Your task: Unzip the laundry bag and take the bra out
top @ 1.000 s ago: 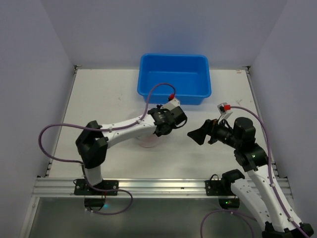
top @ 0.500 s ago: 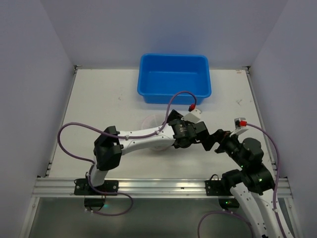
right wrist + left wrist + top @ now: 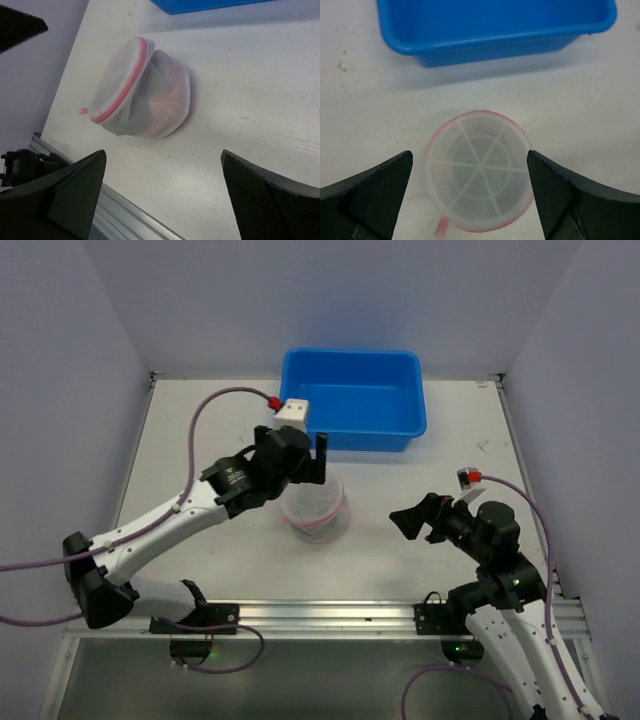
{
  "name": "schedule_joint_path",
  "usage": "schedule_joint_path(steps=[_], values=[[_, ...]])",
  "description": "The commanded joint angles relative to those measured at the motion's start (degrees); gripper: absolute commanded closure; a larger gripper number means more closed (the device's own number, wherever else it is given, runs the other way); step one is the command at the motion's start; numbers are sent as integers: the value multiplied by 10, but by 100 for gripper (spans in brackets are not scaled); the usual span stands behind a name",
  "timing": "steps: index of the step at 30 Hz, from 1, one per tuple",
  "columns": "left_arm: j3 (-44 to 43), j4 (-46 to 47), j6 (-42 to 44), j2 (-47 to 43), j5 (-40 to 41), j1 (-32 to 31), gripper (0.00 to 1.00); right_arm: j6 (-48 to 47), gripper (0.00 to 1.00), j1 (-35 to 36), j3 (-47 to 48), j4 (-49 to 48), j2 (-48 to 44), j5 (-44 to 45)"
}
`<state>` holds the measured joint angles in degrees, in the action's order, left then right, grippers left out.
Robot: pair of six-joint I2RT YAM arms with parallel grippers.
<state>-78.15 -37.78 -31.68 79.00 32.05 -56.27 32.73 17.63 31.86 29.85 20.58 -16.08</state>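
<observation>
The laundry bag (image 3: 317, 506), a small white mesh drum with pink trim, sits on the table in front of the blue tub. My left gripper (image 3: 470, 155) hovers above it, open, fingers either side of the bag's round spoked face (image 3: 479, 175) without touching. A pink pull tab (image 3: 440, 227) sticks out at its lower left. My right gripper (image 3: 163, 152) is open and empty, low over the table to the bag's right, looking at its side (image 3: 145, 95). A pinkish tint shows through the mesh; the bra itself is hidden inside.
A blue plastic tub (image 3: 350, 400) stands behind the bag, its near wall (image 3: 490, 42) close to the left gripper. The aluminium rail (image 3: 130, 220) runs along the table's near edge. Side walls close the table left and right.
The left arm pulled back from beside the right gripper and rose above the bag, and its jaws opened. The bag sits slightly further right. The right gripper shifted a little.
</observation>
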Motion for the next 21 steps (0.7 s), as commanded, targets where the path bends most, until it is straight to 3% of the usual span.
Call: schedule_joint_path(steps=[1, 8, 10, 17, 21], values=[[105, 82, 15, -59, -122, 100, 0, -16, 2, 0, 26, -44, 45, -72], [258, 204, 55, -89, -381, 258, 0, -9, 3, 2, 15, -97, 103, -130], [280, 238, 61, -71, -419, 294, 2, -9, 3, 6, 14, -101, 109, -137], [348, 328, 51, -29, -541, 351, 14, -14, 3, 15, 5, -112, 121, -152], [374, 396, 35, -7, -621, 351, 28, -13, 3, 27, 2, -119, 134, -156]])
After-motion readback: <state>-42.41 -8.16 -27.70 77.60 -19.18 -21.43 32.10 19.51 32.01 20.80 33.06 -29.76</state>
